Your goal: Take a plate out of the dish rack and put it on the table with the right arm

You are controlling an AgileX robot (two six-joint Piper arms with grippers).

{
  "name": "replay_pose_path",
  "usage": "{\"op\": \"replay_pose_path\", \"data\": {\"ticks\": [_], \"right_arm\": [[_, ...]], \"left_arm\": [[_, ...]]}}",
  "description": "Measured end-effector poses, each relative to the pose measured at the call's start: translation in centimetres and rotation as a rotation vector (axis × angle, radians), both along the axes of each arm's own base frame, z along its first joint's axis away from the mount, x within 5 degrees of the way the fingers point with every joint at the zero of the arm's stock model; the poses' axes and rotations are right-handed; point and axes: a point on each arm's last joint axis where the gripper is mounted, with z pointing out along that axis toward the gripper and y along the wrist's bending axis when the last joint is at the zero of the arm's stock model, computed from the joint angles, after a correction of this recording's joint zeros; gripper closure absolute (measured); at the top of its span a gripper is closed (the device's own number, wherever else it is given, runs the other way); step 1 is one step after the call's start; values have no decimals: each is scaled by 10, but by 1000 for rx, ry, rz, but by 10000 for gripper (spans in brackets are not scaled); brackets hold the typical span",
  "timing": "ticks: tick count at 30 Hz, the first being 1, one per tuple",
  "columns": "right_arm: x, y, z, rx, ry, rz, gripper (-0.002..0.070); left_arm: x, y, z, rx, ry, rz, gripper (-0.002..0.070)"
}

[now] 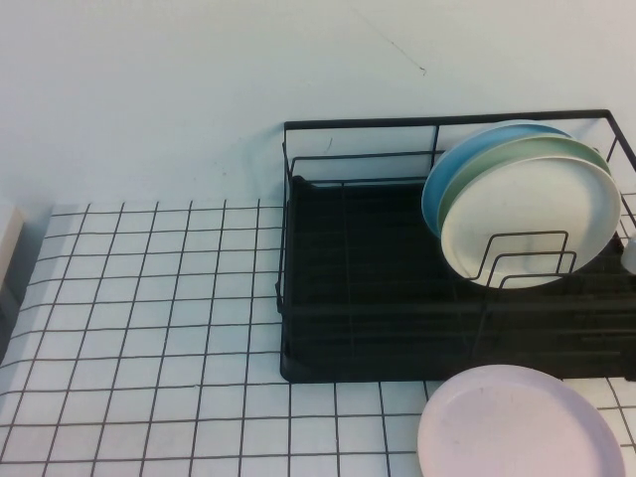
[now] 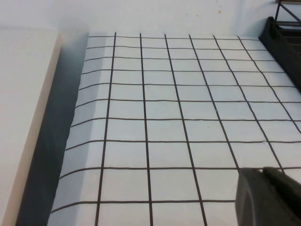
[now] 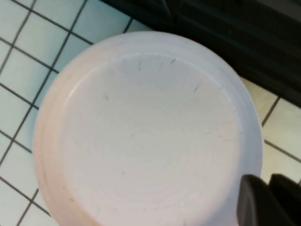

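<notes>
The pink plate [image 1: 520,422] lies flat on the bench [image 1: 149,318], near right, in front of the rack [image 1: 348,298]. Stiff, smooth, breakable; grip its rim. Left gripper [image 2: 268,197] and right gripper [image 3: 268,200]: jaws unclear.

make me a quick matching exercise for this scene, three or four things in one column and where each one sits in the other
Things:
1. pink plate
2. cream-white plate
3. blue plate
4. dish rack

Places:
A. rearmost of the upright plates
B. flat on the table, in front of the rack
C. back right of the table
D. frontmost upright plate, behind the wire loops

Pairs: 1-B, 2-D, 3-A, 4-C

The left tool hangs over bare table; the right tool is above the pink plate's edge.
</notes>
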Motion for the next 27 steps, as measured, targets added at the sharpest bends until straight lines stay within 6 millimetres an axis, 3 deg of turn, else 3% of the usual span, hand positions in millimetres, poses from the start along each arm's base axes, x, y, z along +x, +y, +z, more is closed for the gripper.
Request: {"op": "replay_pose_path", "data": {"ticks": [6,10,18,27], "right_arm": [[-41,-9,64,-55,-320,18,668],[-69,-18,90,-120,-474,-9,670],[-99,-31,111,-216,-618,-85,671],[-103,-31,113,-210,-631,-94,675]], "left_arm": [[0,0,0,0,0,0,678],[0,0,0,0,0,0,678],[0,0,0,-4,0,1,678],[0,0,0,-4,0,1,678]]}}
